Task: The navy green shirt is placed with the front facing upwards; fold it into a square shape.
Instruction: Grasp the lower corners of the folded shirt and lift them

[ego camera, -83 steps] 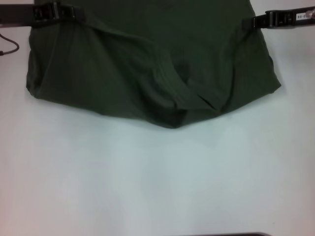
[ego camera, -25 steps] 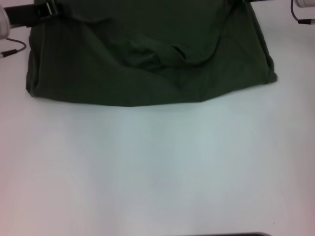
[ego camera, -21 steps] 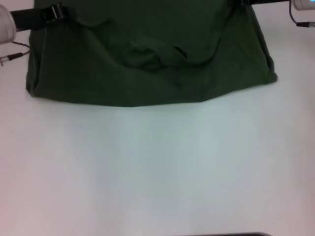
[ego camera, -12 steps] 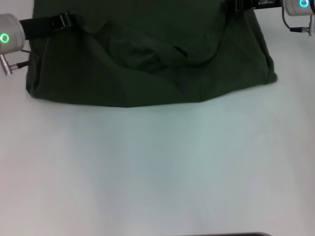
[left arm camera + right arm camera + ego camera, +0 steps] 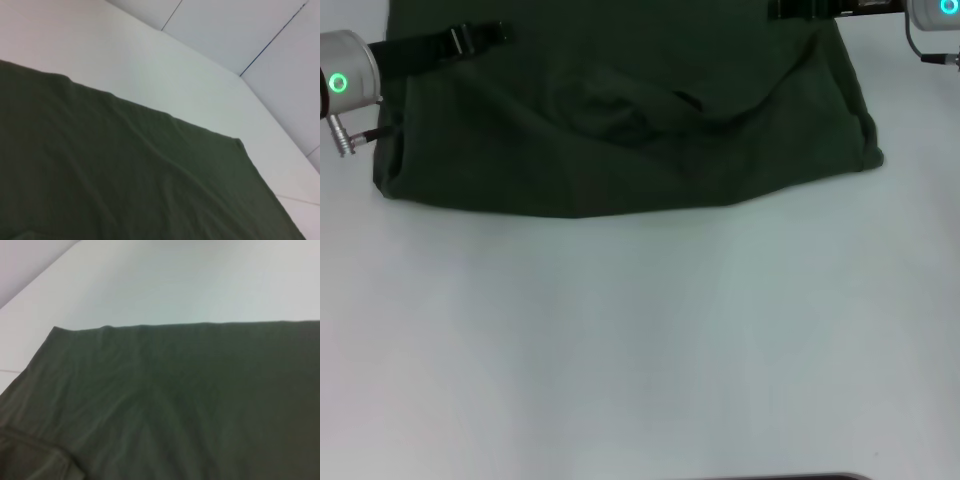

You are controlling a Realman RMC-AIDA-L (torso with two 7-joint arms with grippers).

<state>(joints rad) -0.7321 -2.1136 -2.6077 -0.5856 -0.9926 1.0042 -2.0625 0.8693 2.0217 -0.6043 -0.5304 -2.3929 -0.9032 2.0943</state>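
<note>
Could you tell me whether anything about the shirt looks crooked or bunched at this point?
Yes. The navy green shirt has a rumpled ridge of creases near its middle, and its near edge bows unevenly toward the table rather than lying straight. No tears or stains show.

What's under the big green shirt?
The navy green shirt lies on a white table, which shows bare around its near edge. Whatever is directly under the cloth is covered. The left gripper and right gripper reach over its far corners.
</note>
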